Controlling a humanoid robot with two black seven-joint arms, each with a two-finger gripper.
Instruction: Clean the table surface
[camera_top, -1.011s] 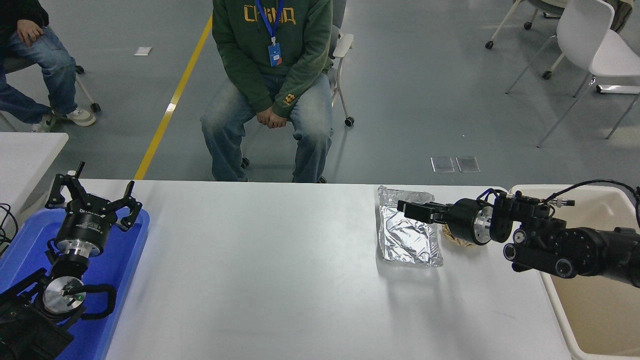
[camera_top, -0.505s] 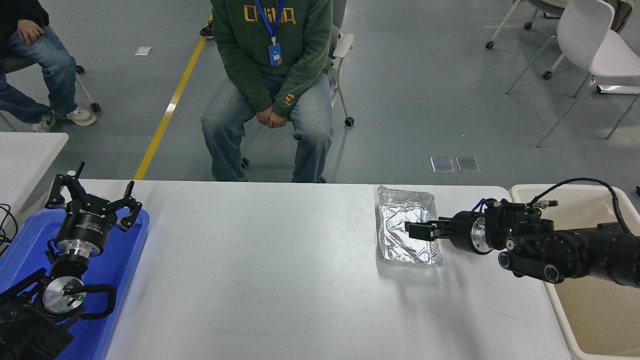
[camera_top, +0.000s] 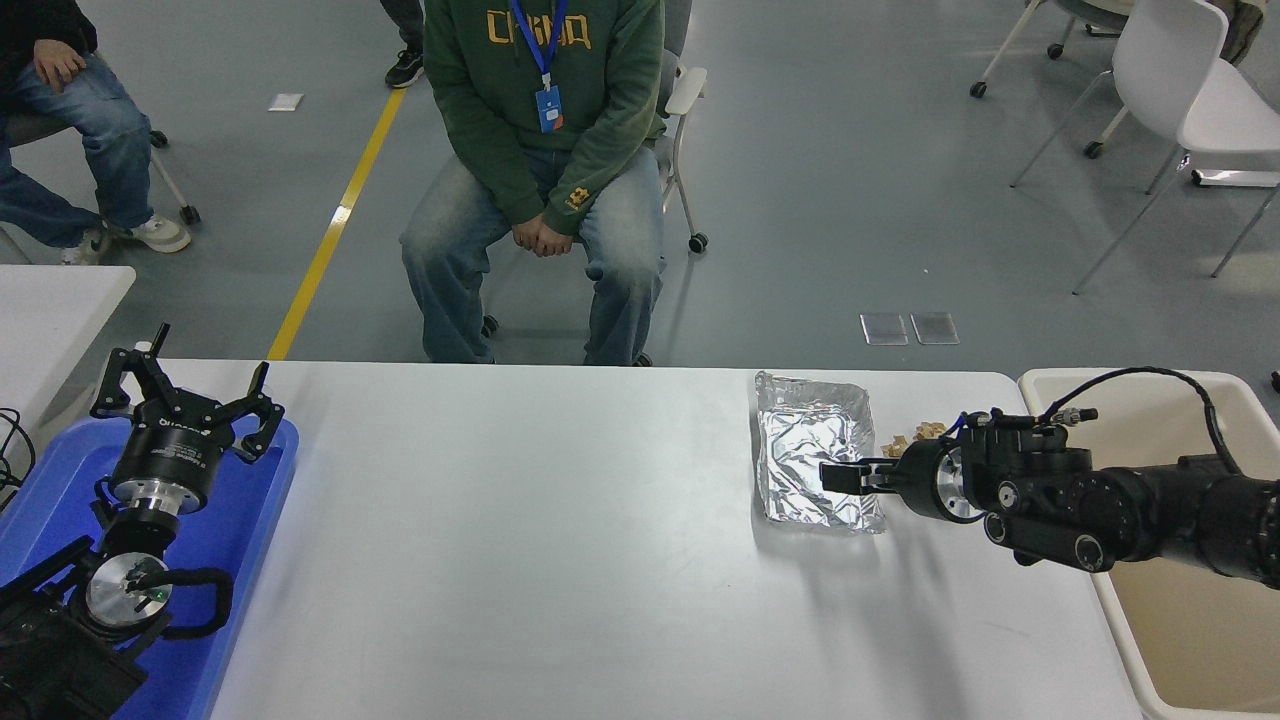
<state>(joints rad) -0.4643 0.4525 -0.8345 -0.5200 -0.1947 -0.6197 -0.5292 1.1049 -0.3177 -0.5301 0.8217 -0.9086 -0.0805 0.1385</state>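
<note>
Foil is what the right gripper (camera_top: 835, 477) is now reaching over; a crumpled silver foil tray (camera_top: 815, 452) is lying near the table's (camera_top: 520, 520) far right corner, and the gripper is sitting lower and nearer the robot than it was a second ago, its tip now at the tray's near right edge rather than over the tray's far half; its fingers are spread wide open, seen edge-on, so they are not pinching the foil rim. With the arm pulled back, small tan crumbs (camera_top: 915, 438) are showing just beside the tray's right side, where the wrist was covering them; this probably means the tray is the piece being cleared first, towards the beige bin (camera_top: 1200, 640) at the table's right end, with the crumbs left for after. The table is running wide, its long axis left to right across the view; the tray's long axis is running away from the robot. The left gripper (camera_top: 185, 400) is parked over the blue tray (camera_top: 260, 520) at lower left, fingers spread wide.
</note>
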